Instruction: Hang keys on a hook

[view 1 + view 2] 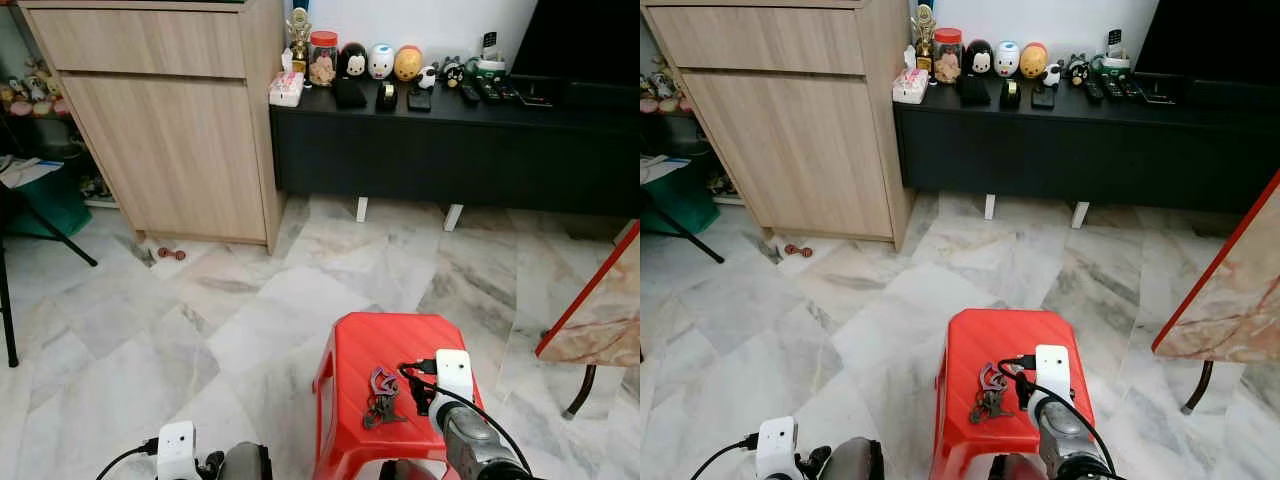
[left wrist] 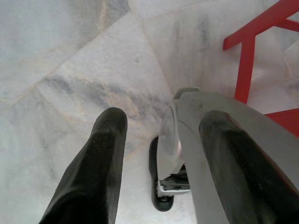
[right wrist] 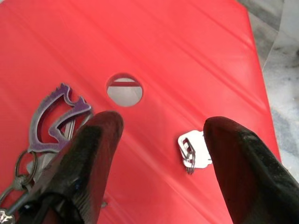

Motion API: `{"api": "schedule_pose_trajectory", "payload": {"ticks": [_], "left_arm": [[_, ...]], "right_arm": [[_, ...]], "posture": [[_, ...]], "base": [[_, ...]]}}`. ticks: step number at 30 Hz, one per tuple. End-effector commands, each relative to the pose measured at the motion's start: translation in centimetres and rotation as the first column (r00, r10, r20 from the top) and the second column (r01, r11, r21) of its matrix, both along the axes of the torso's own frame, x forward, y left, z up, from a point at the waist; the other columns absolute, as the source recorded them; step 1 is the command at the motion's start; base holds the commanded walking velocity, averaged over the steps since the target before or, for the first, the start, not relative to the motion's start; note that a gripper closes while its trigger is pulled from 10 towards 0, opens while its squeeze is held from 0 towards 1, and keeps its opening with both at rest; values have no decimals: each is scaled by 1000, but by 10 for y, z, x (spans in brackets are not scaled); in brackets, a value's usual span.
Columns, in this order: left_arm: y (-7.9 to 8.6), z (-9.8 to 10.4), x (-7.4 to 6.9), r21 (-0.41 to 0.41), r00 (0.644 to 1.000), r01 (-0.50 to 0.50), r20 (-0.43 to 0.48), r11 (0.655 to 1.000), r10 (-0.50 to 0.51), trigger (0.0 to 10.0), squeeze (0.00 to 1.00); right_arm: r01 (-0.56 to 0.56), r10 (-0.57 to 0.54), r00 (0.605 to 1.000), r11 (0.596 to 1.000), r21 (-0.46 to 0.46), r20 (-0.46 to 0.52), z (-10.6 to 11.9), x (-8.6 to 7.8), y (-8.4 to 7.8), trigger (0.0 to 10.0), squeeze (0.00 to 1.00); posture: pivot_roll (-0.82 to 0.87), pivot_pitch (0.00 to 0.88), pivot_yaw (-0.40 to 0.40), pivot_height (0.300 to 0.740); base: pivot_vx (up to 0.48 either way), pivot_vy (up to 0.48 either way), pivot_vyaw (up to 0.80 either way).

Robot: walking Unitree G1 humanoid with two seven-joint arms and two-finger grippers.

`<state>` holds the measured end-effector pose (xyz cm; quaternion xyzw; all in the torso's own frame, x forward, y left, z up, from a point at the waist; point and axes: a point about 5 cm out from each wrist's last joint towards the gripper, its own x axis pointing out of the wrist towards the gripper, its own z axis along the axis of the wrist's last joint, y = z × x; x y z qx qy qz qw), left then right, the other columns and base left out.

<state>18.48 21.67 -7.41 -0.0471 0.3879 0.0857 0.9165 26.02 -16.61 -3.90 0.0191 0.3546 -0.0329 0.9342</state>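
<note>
A bunch of keys [image 1: 382, 396] with a purple metal charm [image 3: 53, 116] lies on the top of a red plastic stool [image 1: 380, 340] right in front of me. A small white hook [image 3: 194, 150] lies on the same red top. My right gripper [image 3: 161, 126] hovers open just over the stool, one finger beside the purple charm and the other beside the small hook, holding nothing. The right arm [image 1: 460, 420] reaches in from below. Low beside the stool my left gripper [image 2: 163, 119] hangs open over the marble floor, with nothing in it.
A wooden cabinet [image 1: 170, 130] stands at the far left, and a low black console [image 1: 450, 150] with figurines and a jar runs along the back wall. A red-edged marble table [image 1: 600, 300] juts in at the right. Black chair legs [image 1: 8, 300] are at the left edge.
</note>
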Motion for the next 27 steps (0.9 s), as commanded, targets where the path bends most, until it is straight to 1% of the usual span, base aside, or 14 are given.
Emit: {"api": "schedule_pose_trajectory", "payload": {"ticks": [1,4,8,11,15,18,27], "left_arm": [[-4,-9,-15,-5,998,32,-62,999,-33,10000,0],[-3,-9,-18,-2,998,42,-54,999,-42,10000,0],[-2,-10,-22,3,997,48,-53,999,-48,10000,0],[1,-12,-29,10,997,52,-58,999,-52,10000,0],[4,-13,-37,17,997,55,-61,998,-54,10000,0],[4,-14,-40,21,997,57,-58,998,-56,10000,0],[2,-14,-42,26,997,66,-51,997,-65,10000,0]], "right_arm": [[6,-6,999,1000,-7,31,5,5,-2,10000,0],[25,-24,999,1000,-14,36,5,5,-5,10000,0],[28,-28,999,999,-17,40,5,4,-7,10000,0],[32,-31,999,999,-28,39,5,4,-10,10000,0],[35,-33,998,999,-26,51,9,9,-10,10000,0],[31,-30,998,999,-24,62,12,13,-8,10000,0],[19,-18,997,1000,-13,76,15,18,-2,10000,0]], "posture": [[86,116,-66,628],[89,148,-63,628],[92,165,-61,628],[97,194,-58,628],[103,216,-59,628],[106,228,-61,628],[109,240,-66,628]], "base": [[0,0,0],[0,0,0],[0,0,0],[0,0,0],[0,0,0],[0,0,0],[0,0,0]]}}
